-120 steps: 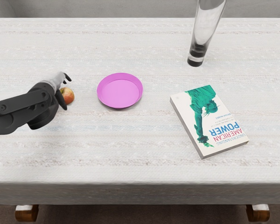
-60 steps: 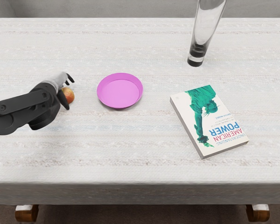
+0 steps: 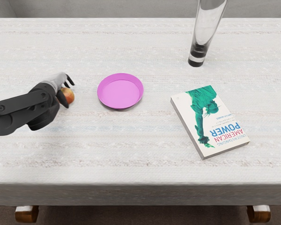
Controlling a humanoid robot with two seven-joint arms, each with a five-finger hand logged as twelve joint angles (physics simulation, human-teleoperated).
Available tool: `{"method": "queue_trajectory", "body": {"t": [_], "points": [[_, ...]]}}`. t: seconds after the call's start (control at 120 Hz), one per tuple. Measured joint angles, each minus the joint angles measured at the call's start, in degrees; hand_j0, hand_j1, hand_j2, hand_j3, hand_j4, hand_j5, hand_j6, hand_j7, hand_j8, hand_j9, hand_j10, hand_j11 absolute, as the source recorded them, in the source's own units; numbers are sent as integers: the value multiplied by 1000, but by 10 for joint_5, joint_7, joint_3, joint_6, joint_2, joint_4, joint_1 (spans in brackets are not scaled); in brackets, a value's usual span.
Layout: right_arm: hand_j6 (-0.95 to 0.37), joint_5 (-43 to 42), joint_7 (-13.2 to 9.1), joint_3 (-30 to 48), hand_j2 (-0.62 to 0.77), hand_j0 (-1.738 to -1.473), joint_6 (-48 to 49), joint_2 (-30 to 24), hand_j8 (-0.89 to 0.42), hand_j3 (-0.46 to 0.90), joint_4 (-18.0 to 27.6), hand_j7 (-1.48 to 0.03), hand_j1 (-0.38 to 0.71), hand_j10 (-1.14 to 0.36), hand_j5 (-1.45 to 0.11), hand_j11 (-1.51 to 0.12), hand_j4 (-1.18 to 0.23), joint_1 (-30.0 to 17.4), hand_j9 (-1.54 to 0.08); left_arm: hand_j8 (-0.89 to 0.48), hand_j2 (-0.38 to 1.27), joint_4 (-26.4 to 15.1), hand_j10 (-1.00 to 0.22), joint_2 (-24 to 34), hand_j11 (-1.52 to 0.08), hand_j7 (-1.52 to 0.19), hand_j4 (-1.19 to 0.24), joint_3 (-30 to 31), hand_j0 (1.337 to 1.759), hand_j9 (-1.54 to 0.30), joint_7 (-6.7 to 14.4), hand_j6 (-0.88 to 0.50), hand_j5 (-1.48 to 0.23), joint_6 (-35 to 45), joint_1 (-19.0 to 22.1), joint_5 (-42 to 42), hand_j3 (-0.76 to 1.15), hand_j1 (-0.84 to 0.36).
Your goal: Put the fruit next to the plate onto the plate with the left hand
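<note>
- Close against the left robot hand (image 3: pixel 53 92), on the side facing the plate (image 3: pixel 120 91), sits the fruit (image 3: pixel 69 96), small and red-yellow, resting on the worktop (image 3: pixel 140 154).
- The robot hand is still open: its fingers (image 3: pixel 65 80) and thumb stand apart around the fruit, so it does not yet have hold of it.
- The pink plate lies near, just past the fruit, with a gap between them and nothing on it.
- Well beyond the plate are a book (image 3: pixel 210 121) and a tall glass (image 3: pixel 201 37), neither in the way.
- Step in hand, as I judge it: securing the grasp, with the carry not yet done.
- The next move calls for a firm grip, a small lift, a short carry over the plate's rim, and a gentle release so the round fruit does not roll off.
</note>
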Motion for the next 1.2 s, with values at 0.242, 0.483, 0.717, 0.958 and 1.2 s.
{"method": "queue_trajectory", "body": {"t": [0.242, 0.483, 0.717, 0.958, 1.2], "points": [[0, 0, 0, 1, 0, -1658, 0, 0, 0, 0, 0, 0, -349, 0, 0, 0, 0, 3, 0, -466, 113, 0, -465, -2, -605, -606, -465, 0, 1658, -605, 0, -465, -606, -1, 1, -1, 17, -187], [0, 0, 0, 1, 0, -1658, 0, 0, 0, 0, 0, 0, -349, 0, 0, 0, 0, 4, 0, -463, 163, 1, -552, -4, -706, -705, -555, 0, 1674, -710, 1, -480, -700, -4, 1, -9, 45, -266], [0, 0, 0, 1, 0, -1658, 0, 0, 0, 0, 0, 0, -349, 0, 0, 0, 0, 4, 0, -368, 232, 0, -615, -1, -804, -803, -618, -1, 1655, -808, 1, -373, -798, -5, 0, -23, 75, -339], [0, 0, -1, 1, 0, -1658, 0, 0, 0, 0, 0, 0, -349, 0, 0, 0, 0, 4, 0, -321, 260, -1, -644, 0, -867, -862, -581, -4, 1656, -869, 1, -324, -863, -6, 0, -32, 73, -366], [0, 0, -2, 1, 0, -1658, 0, 0, 0, 0, 0, 0, -349, 0, 0, 0, 0, 4, 0, -299, 329, -26, -627, 17, -926, -916, -536, -8, 1652, -923, 0, -286, -918, -6, -6, -38, 30, -395]]}}
